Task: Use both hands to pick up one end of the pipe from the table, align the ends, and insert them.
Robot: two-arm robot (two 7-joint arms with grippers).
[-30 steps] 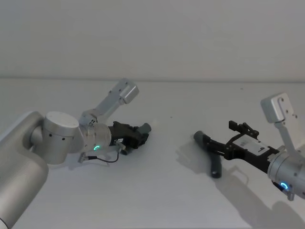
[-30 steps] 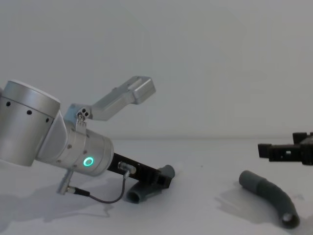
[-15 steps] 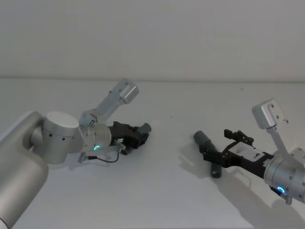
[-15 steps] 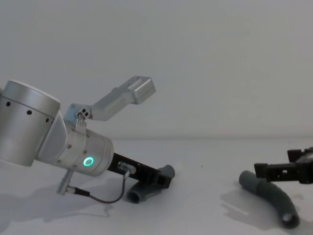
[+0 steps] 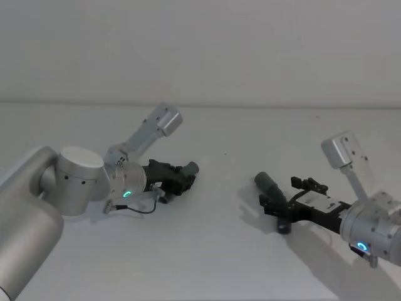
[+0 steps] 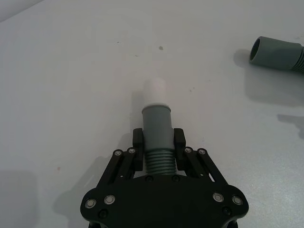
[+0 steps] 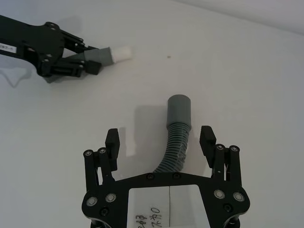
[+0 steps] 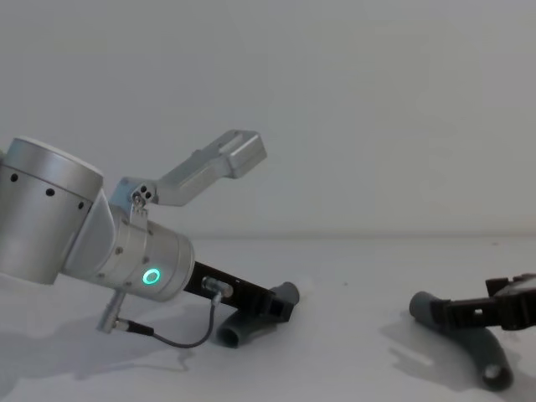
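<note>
The right pincer (image 7: 160, 137) has sunk lower at the head view's lower right. Its fingers are spread wide on either side of the ribbed hose piece (image 7: 176, 137), which lies on the plain white desk (image 5: 213, 251). At mid-left the left pincer (image 6: 158, 142) clamps the other hose piece (image 6: 156, 121), its white tip (image 6: 155, 91) pointing forward. A bare pale wall (image 5: 200, 50) rises behind.

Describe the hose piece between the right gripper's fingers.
The hose piece is short, curved and dark grey, with a ribbed body and a smooth lighter cuff. It lies flat on the white table. The open right gripper straddles its ribbed part, neither finger touching it.
</note>
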